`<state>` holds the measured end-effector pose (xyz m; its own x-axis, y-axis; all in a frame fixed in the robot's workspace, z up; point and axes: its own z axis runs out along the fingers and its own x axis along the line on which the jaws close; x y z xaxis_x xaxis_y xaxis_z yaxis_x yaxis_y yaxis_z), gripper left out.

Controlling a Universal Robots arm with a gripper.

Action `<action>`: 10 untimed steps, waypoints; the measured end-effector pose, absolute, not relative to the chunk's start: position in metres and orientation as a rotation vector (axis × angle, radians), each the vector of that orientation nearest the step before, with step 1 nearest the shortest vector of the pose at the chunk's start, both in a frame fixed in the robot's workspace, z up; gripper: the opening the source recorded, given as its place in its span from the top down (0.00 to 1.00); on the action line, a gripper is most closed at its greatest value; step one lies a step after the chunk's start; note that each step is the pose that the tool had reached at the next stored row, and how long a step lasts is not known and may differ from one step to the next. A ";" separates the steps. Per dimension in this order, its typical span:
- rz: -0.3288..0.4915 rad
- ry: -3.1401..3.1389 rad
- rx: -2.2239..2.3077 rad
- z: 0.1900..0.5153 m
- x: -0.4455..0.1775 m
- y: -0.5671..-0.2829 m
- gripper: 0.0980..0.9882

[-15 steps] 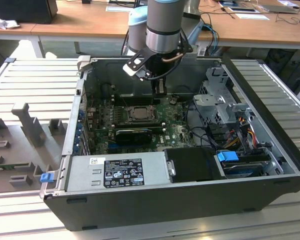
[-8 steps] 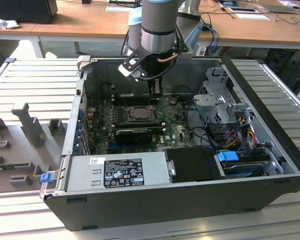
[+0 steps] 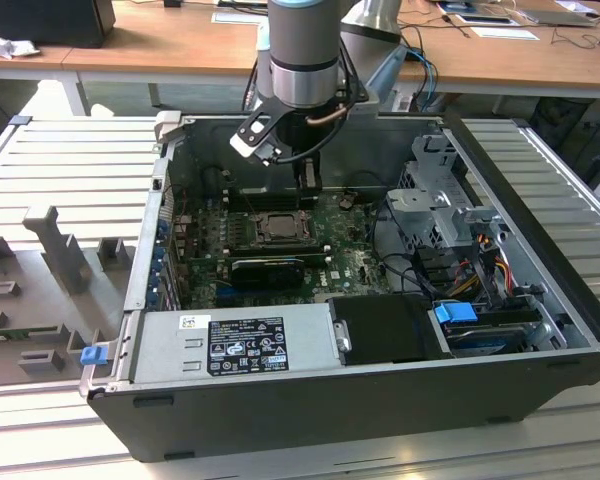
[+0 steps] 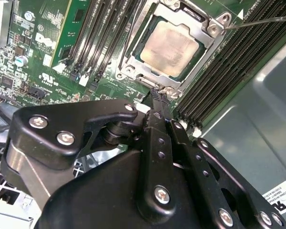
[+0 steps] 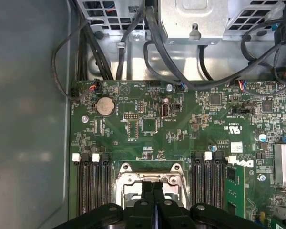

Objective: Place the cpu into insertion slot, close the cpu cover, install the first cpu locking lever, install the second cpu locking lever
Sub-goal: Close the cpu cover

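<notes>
while hanging over a socket [image 4: 125, 71] corner, holds pincer [image 4: 157, 98] fingers pressed together, tips just beside the cpu cover [image 4: 195, 19]. from second wrist view, reads cpu [image 4: 170, 47] seated in socket, cover flat around it, thin lever [image 4: 260, 22] off one corner. from first wrist view, adds coin battery [image 5: 105, 106] on board [image 5: 190, 143]. from exterior view, puts arm [image 3: 305, 50] inside computer case [image 3: 380, 400].

cpu [image 4: 170, 47]: metal lid, pale silvery-beige, matt, faintly smudged.
cpu cover [image 4: 207, 21]: bare metal frame, satin-bright.
gripper [image 4: 157, 98]: blk metal, semi-matt, shiny screw heads.
motherboard [image 5: 190, 124]: green pcb, glossy lacquer.
case wall [image 5: 28, 119]: grey sheet metal, smooth, dull sheen.
psu housing [image 3: 170, 345]: grey metal w/ paper label.
desk [image 3: 160, 45]: wood-look top, smooth.
</notes>
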<state>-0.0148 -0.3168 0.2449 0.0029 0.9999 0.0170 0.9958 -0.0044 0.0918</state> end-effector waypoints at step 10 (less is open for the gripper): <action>0.083 2.215 2.189 0.237 -0.032 -0.317 0.99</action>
